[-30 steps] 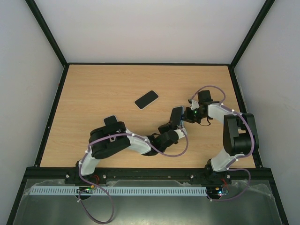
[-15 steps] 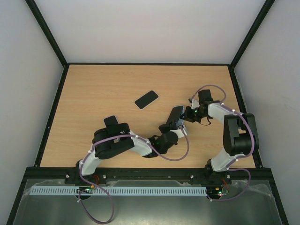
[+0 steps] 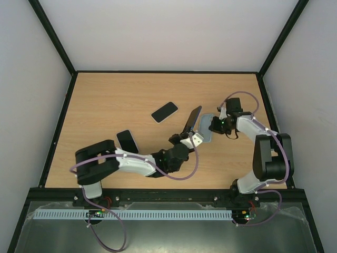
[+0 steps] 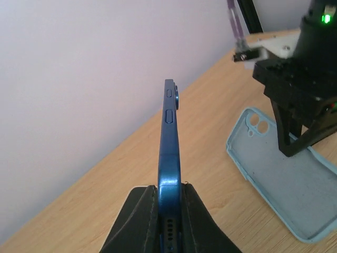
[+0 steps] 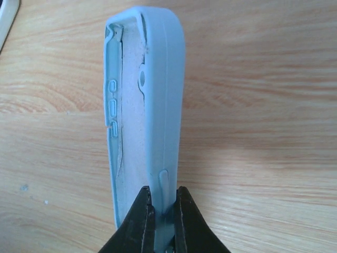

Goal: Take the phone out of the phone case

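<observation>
My left gripper is shut on the bottom end of a blue phone, held edge-up above the table; from above the phone points up and away. My right gripper is shut on the side wall of the light blue empty phone case. The case shows from above just right of the phone, apart from it. In the left wrist view the case lies open-side up on the wood with the right gripper on its edge.
A black phone lies on the table left of centre. Another black phone lies by the left arm's elbow. Black frame posts and pale walls bound the table.
The left gripper has pulled the blue phone left and up, clear of the case. The left arm's elbow has swung left. The case stays in the right gripper, now empty.
</observation>
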Action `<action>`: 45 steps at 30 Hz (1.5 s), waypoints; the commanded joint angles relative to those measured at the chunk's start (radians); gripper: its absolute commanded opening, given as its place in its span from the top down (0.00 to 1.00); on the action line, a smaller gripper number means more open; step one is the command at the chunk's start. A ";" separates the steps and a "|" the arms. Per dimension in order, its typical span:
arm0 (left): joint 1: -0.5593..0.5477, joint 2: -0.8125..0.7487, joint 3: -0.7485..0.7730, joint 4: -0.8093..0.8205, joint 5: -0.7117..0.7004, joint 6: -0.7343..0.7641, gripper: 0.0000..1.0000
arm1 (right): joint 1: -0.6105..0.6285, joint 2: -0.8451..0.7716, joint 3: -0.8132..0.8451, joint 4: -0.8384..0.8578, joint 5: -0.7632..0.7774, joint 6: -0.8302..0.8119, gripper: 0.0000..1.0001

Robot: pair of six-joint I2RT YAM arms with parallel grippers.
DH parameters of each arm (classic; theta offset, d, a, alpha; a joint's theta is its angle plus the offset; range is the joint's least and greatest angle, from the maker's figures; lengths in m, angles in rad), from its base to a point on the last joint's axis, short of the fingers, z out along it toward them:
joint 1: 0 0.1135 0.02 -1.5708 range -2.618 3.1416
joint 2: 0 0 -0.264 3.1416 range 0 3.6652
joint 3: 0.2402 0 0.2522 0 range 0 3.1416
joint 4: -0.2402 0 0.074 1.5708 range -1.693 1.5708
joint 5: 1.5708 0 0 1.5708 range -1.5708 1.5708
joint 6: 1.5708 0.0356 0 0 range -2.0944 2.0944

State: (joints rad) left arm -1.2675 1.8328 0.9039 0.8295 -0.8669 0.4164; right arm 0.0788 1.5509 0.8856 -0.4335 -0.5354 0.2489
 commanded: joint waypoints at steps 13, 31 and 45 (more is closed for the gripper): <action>-0.041 -0.241 -0.136 -0.177 -0.083 -0.144 0.97 | -0.226 0.367 0.628 -0.505 0.166 -0.614 0.90; 0.069 0.100 0.168 -0.290 -0.056 0.016 0.97 | -0.330 0.361 0.622 -0.403 0.205 -0.586 0.57; 0.153 0.433 0.606 -0.699 -0.135 0.014 0.97 | -0.330 -0.019 0.288 -0.329 0.088 -0.592 0.56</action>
State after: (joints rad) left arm -1.1309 2.2177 1.4277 0.2459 -0.9283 0.4332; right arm -0.2485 1.5810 1.2072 -0.7959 -0.4290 -0.3519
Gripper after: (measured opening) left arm 0.067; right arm 0.438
